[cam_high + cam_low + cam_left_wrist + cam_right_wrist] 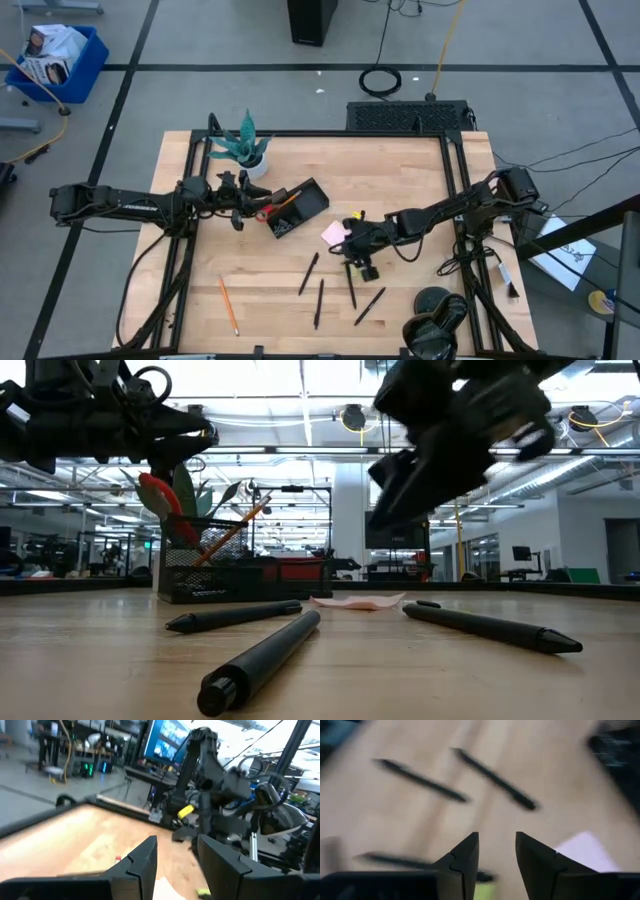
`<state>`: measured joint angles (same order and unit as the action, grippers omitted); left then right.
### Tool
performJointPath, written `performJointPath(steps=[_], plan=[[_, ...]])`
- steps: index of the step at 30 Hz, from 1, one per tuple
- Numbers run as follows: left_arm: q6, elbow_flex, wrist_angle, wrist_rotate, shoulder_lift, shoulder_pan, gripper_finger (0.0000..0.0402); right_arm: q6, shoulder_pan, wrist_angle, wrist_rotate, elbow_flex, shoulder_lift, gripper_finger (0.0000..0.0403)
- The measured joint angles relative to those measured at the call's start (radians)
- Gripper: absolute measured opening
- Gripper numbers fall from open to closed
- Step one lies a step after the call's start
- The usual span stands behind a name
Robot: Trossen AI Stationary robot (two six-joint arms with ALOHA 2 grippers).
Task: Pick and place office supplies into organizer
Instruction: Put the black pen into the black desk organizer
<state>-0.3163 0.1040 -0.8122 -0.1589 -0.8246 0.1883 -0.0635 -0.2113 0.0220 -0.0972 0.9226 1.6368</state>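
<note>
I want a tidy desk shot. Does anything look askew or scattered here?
Yes. Four black pens lie loose at different angles on the table, an orange pencil sits alone near the front, and the organizer stands skewed to the table's edges.

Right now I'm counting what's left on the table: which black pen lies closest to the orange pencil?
The leftmost black pen, slanted below the organizer; the other three pens lie farther right of the orange pencil.

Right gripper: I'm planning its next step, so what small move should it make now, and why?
Probably lower the right gripper onto the black pen just below it. Its fingers stand apart and empty above the table, four pens lie loose there, and the organizer is near the left gripper.
</note>
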Motion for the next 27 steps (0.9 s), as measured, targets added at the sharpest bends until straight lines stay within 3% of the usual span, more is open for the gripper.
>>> performJointPath(steps=[5,8,14,21,27], plan=[[-0.033,0.0,-0.02,0.01,0.0,0.0,0.0147,-0.013,-0.015,0.004,-0.244,-0.017,-0.06,0.011],[-0.053,0.0,-0.044,0.064,0.0,0.0,0.0148,-0.032,-0.043,0.031,-0.32,-0.072,-0.08,0.0104],[-0.206,0.0,-0.046,0.089,0.0,0.0,0.0147,-0.063,-0.1,0.101,-0.371,-0.183,-0.091,0.0098],[-0.188,0.0,-0.045,0.131,0.0,0.0,0.0148,-0.139,-0.159,0.119,-0.375,-0.216,-0.091,0.0104],[-0.187,0.0,-0.045,0.143,0.0,0.0,0.0147,-0.226,-0.205,0.062,-0.267,-0.217,-0.091,0.0111]])
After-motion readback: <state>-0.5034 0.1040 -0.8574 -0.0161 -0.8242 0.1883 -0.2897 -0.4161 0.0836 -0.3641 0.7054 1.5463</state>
